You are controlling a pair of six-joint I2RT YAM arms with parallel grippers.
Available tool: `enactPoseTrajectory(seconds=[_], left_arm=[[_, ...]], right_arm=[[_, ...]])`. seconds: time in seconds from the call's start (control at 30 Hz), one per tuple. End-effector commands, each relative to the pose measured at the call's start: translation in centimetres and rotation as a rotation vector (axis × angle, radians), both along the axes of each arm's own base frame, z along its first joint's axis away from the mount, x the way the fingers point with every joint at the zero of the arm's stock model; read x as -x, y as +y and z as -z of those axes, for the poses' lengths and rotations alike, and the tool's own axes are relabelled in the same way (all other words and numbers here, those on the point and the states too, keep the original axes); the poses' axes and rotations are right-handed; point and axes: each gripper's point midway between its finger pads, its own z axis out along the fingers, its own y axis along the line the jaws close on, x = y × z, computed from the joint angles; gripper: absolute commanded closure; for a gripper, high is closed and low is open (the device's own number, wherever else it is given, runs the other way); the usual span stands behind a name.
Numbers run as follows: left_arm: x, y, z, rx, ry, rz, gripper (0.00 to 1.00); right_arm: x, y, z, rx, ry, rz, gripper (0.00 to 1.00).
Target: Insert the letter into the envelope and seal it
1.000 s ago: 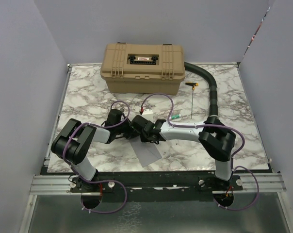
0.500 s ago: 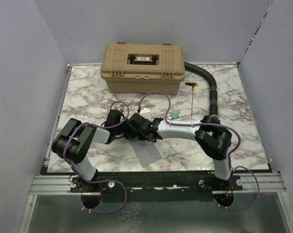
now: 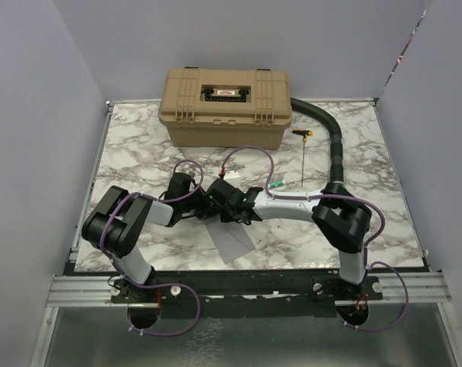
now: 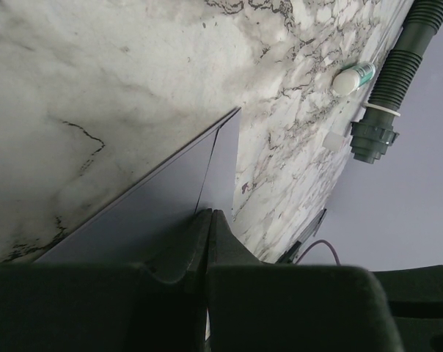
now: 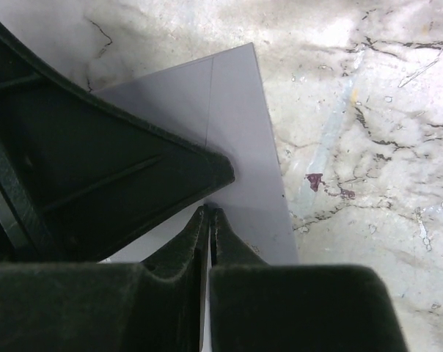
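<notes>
Left gripper [image 4: 209, 214]: clenched, its fingers pressed flat together with the tips down on the envelope [image 4: 170, 191]. A thin pale sliver shows in the seam; I cannot tell whether paper is pinched there.
Right gripper [image 5: 208, 211]: also clenched, tips on the same sheet, nose to nose with the left one. Whether it grips paper cannot be told.
In the way: from the right wrist, a black finger of the left gripper covers the envelope's near-left part.
Envelope: grey, lying flat on the marble table [image 3: 139, 153] near the front edge, between the two arms. A crease line runs up it, and one corner points away from the grippers.
Close by: a small red spot [image 5: 313, 180] on the marble just beside the envelope's edge.
Further out: a white-and-green tube [image 4: 353, 77] and the end of the black corrugated hose [image 4: 397, 66] to the right, and a thin screwdriver [image 3: 303, 157] beside the hose.
Back of table: a closed tan case [image 3: 225, 107], well apart from the envelope.
</notes>
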Motion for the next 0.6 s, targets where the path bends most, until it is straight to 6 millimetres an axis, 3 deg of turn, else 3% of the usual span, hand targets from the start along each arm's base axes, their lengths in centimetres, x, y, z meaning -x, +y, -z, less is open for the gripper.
enactPoseTrajectory(seconds=[0.0,0.23,0.4,0.57], left_arm=[[4.1,2.8,5.4,-0.151,0.197,-0.019,1.00],[4.0,2.8,5.4,-0.152,0.195,-0.020,1.00],[4.1,2.9,5.5,-0.154,0.197,-0.020,1.00],[4.0,3.0,5.5,-0.158,0.194,-0.025,1.00]], right_arm=[[4.9,-1.6,3.2,0.089,0.134,-0.103,0.96],[7.1,-2.5,4.7,0.124,0.183,-0.078,0.97],[7.8,-3.6,4.7,0.119,0.194,-0.065,0.98],[8.4,-3.0,4.4,0.116,0.184,-0.138,0.98]])
